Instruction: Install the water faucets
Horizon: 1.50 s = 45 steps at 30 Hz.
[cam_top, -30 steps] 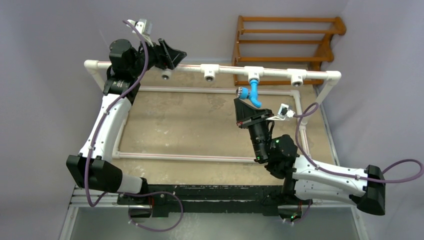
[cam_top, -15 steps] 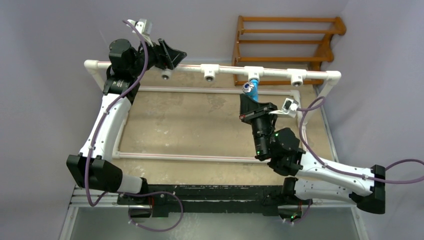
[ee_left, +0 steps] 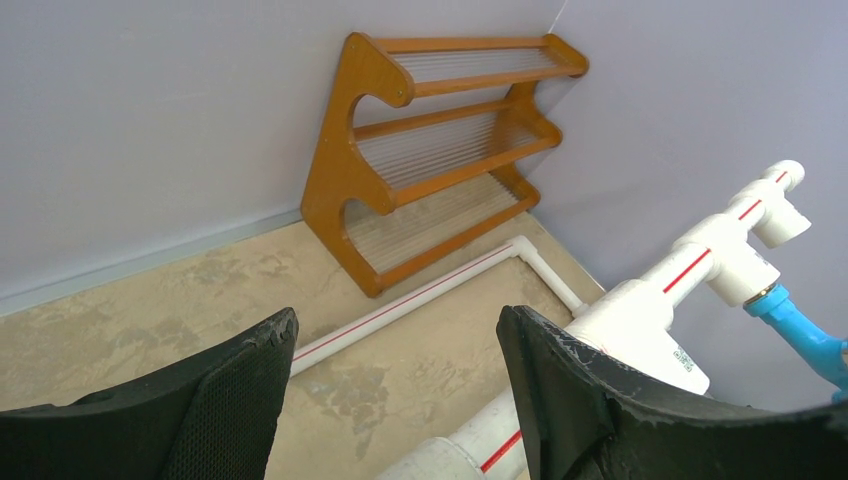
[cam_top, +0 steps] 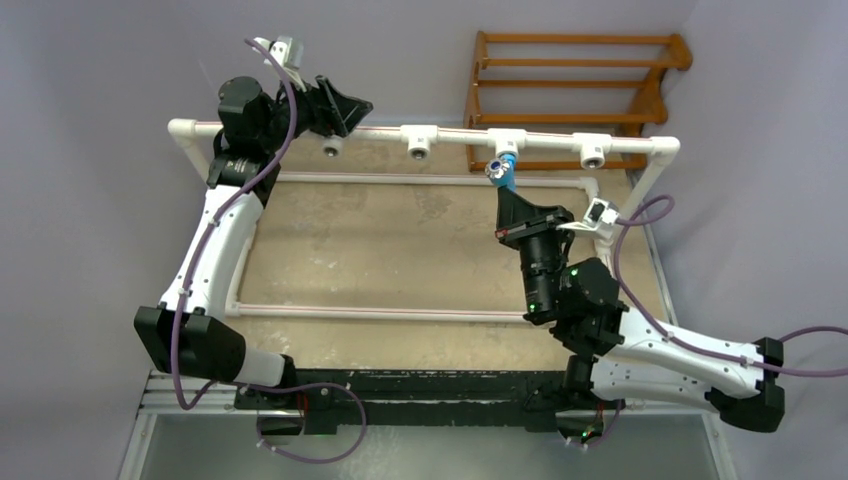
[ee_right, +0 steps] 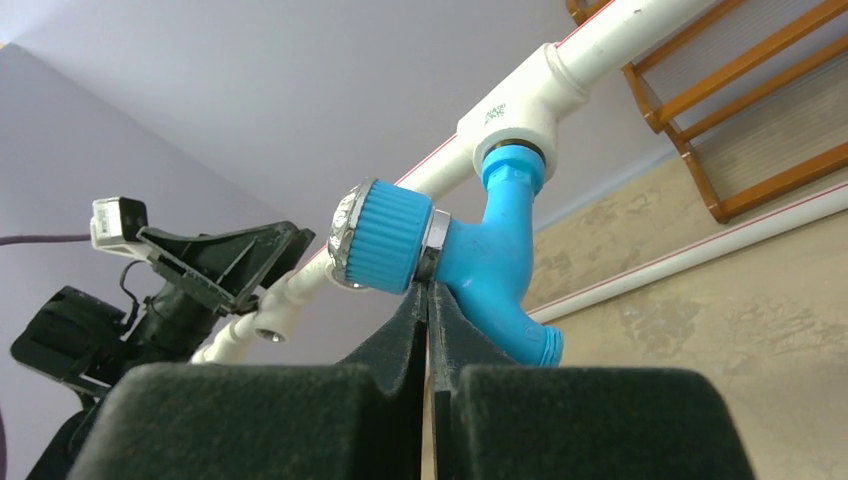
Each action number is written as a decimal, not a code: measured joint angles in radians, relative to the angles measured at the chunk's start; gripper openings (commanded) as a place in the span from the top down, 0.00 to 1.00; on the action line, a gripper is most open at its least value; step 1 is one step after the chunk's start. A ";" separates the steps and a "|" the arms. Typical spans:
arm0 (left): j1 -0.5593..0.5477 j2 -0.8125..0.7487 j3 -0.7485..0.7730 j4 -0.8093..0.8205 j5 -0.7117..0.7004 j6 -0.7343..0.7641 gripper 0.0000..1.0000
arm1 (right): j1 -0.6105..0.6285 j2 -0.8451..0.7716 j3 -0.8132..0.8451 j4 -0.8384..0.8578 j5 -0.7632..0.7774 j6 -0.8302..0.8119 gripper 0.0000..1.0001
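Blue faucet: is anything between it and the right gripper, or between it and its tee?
Nothing visible. The right gripper, shut, meets the blue faucet under its knob, and the faucet's end already sits in the tee fitting.

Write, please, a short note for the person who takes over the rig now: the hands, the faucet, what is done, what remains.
Left hand: open, at the upper pipe near its left end; contact unclear.
Right hand: shut, holding nothing, tips pressed under the blue faucet beside its knob.
Faucet: it hangs from the third tee from the left, collar against the socket.
Done: this one faucet is seated; its tightness cannot be judged.
To do: three other tees have open sockets; no spare faucet is in view.
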 measured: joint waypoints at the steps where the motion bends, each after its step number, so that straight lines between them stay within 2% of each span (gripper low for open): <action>1: 0.001 0.000 0.000 0.002 0.000 0.000 0.27 | 0.000 0.010 0.008 -0.001 0.003 -0.005 1.00; 6: 0.014 0.008 0.001 0.016 -0.007 0.002 0.27 | -0.005 0.068 0.043 -0.007 0.008 -0.013 1.00; 12: 0.018 0.009 0.001 0.018 -0.007 0.002 0.27 | -0.006 0.141 0.087 -0.038 -0.064 0.016 1.00; 18: 0.018 0.009 0.001 0.017 -0.007 0.002 0.27 | -0.006 0.144 0.097 -0.077 -0.068 0.062 1.00; 37: 0.018 0.009 0.001 0.018 -0.003 0.002 0.27 | -0.006 0.197 0.150 0.046 0.119 -0.027 1.00; 45: 0.018 0.010 0.001 0.020 0.001 0.002 0.27 | 0.003 0.174 0.151 -0.014 0.198 -0.005 1.00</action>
